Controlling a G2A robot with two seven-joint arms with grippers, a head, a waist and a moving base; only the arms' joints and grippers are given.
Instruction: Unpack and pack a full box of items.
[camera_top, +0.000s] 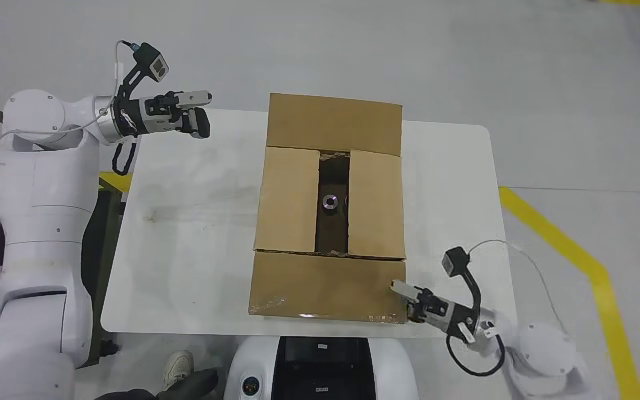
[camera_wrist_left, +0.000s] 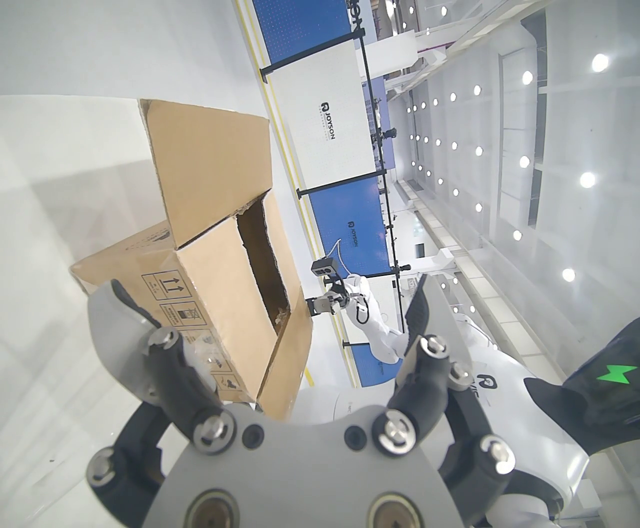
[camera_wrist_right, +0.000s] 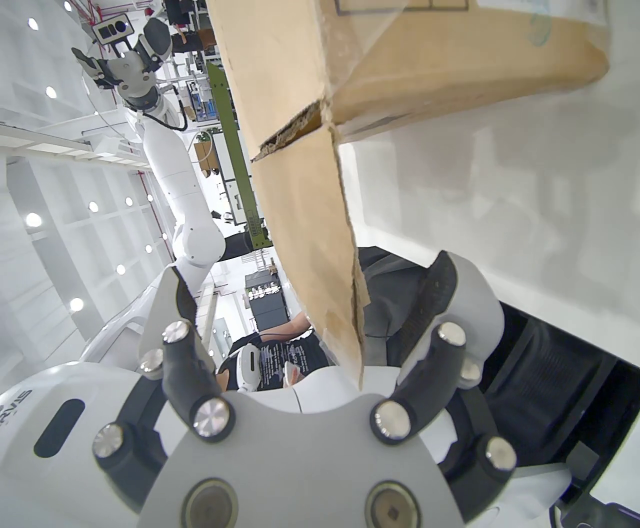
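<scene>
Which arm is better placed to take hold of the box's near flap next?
Right, most likely: the right hand is open astride the edge of the near flap, while the left hand hangs apart from the box.

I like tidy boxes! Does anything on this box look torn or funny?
Yes. The cardboard box looks a bit torn: the seam between two flaps is ragged, and the flap edge inside the open right gripper is frayed. Nothing looks spilled.
</scene>
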